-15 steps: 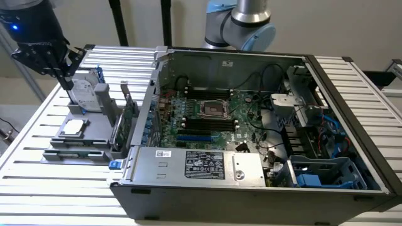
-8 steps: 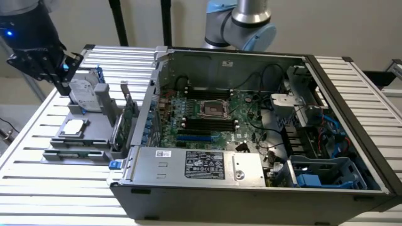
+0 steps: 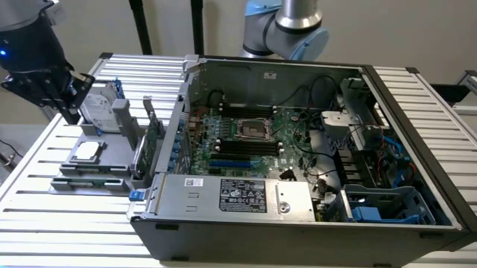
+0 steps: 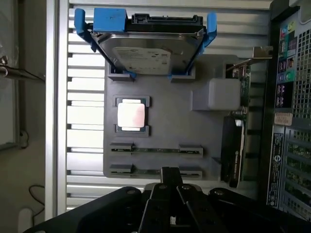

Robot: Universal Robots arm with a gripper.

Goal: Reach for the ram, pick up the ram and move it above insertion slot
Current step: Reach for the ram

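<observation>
Gripper position: The gripper [image 4: 170, 177] is being held high above the grey fixture tray [image 4: 160, 131], toward ten o'clock in the exterior view, touching nothing.
Gripper state: Whether it is spread or pressed together cannot be told; no part is being seen in it.
Ram location: The ram [image 4: 155, 149] is being kept on edge between two clips of the tray, on the desk [image 3: 44, 223], outside the computer case [image 3: 298, 240], at about nine o'clock from the case in the exterior view. A second clip row is lying just beside it, nearer the gripper; its contents cannot be told.
Task standing: The reach is being judged as barely begun, with the ram unlifted.
Risk, wrong part: The expansion card [image 4: 233, 145] is standing just beside the clip rows; a small sideways error is being judged enough to land on it.
Risk, grip: A thin edge is being offered; an off-centre pinch is being judged likely to tilt or drop the ram, and the clips may resist.
Risk, transfer: The case wall [image 3: 179, 111] is standing between the tray and the insertion slots [image 3: 246, 148]; a low carry is being judged likely to strike it.
Gained from exterior view: The gripper's height over the tray and the route to the slots are being conveyed.
Gained from wrist view: The tray's layout is being laid out in plan, with the hard drive [image 4: 146, 48], the processor [image 4: 131, 115] and the gripper's line-up with the clip rows.
</observation>
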